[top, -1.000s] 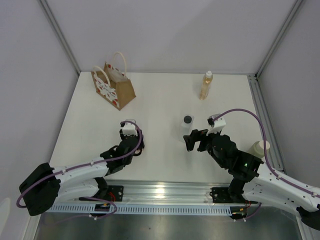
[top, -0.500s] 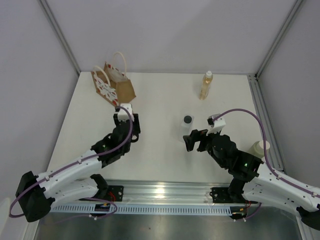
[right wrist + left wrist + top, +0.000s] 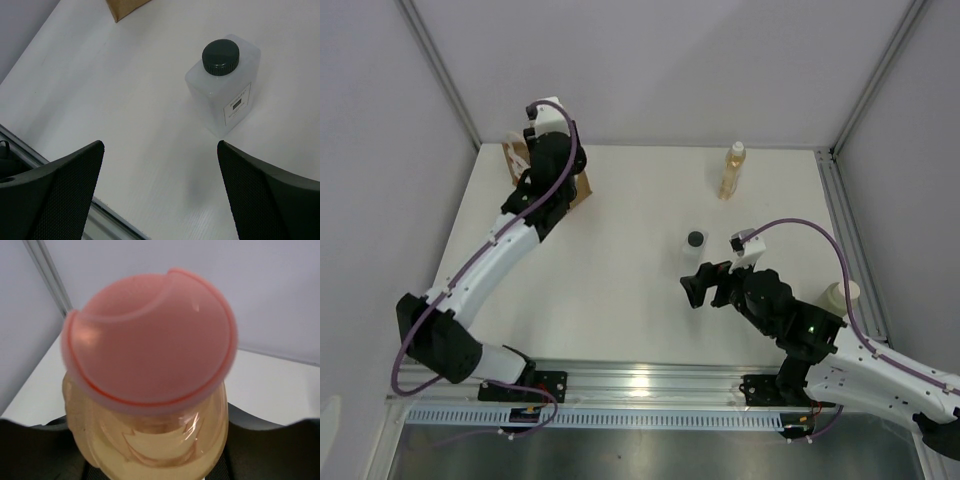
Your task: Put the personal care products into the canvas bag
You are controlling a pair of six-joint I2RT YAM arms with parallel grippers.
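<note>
left tool (image 3: 527, 160): clenching peach bottle (image 3: 150, 340), arm stretching over the canvas bag (image 3: 582, 189)
right tool (image 3: 160, 185): gaping toward white bottle (image 3: 225, 95), arm crouching low

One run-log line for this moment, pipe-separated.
left claw: shut on peach bottle, above canvas bag | right claw: open, facing white bottle, not touching | amber bottle: upright, untouched

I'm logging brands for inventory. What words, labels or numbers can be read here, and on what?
No text reads clearly.
white bottle: its label carries print, too blurred to read.
peach bottle: no text visible.
amber bottle: too small to tell.
</note>
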